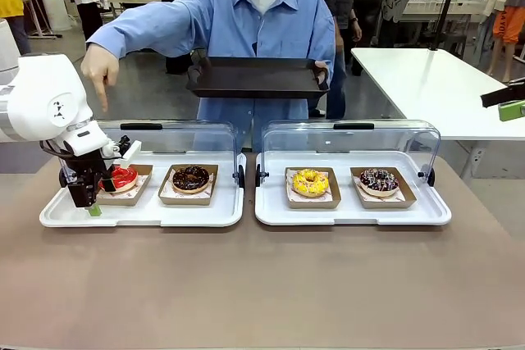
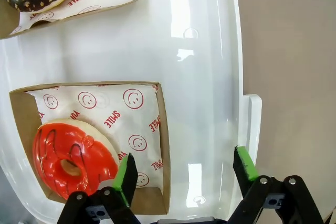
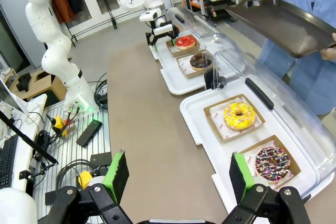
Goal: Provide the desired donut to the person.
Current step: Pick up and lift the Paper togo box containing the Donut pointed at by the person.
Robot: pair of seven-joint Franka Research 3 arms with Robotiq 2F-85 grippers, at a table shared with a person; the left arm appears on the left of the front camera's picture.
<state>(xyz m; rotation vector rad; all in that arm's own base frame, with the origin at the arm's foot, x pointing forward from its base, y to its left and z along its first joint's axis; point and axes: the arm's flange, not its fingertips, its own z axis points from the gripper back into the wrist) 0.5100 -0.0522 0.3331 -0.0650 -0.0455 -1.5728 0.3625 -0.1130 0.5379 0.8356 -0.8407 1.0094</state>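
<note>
left gripper (image 2: 184, 156): spread, pinching nothing; its green pads straddle one side wall of the cardboard box (image 2: 164, 124), one pad inside over the paper liner, the other outside over bare tray.
red donut (image 2: 73, 158): the wanted one, judging by the pointing; it lies in that box at eight o'clock in the left wrist view, just beside the inner pad, though contact cannot be told. on the table it sits at ten o'clock, outermost of four.
left white tray (image 2: 210, 66): carries the red donut's box and, toward the table's middle, a chocolate nut donut (image 1: 191, 176); its clear lid stands raised behind.
pointing hand (image 1: 98, 67): the person's, finger aimed down above the raised lid over the red donut.
dark tray (image 1: 258, 77): held level at twelve o'clock by the person's other hand, bare, likely the drop-off.
right white tray (image 1: 271, 215): at two o'clock, holding a yellow donut (image 1: 310, 182) and a sprinkled donut (image 1: 378, 179).
right gripper (image 3: 177, 158): spread, holding nothing, hanging well apart near three o'clock.
step in hand: i judge it the grasp of the box wall, not yet made.
next move: calls for the pads to close on the wall alone, sparing the icing, then a level lift toward twelve o'clock onto the dark tray.
</note>
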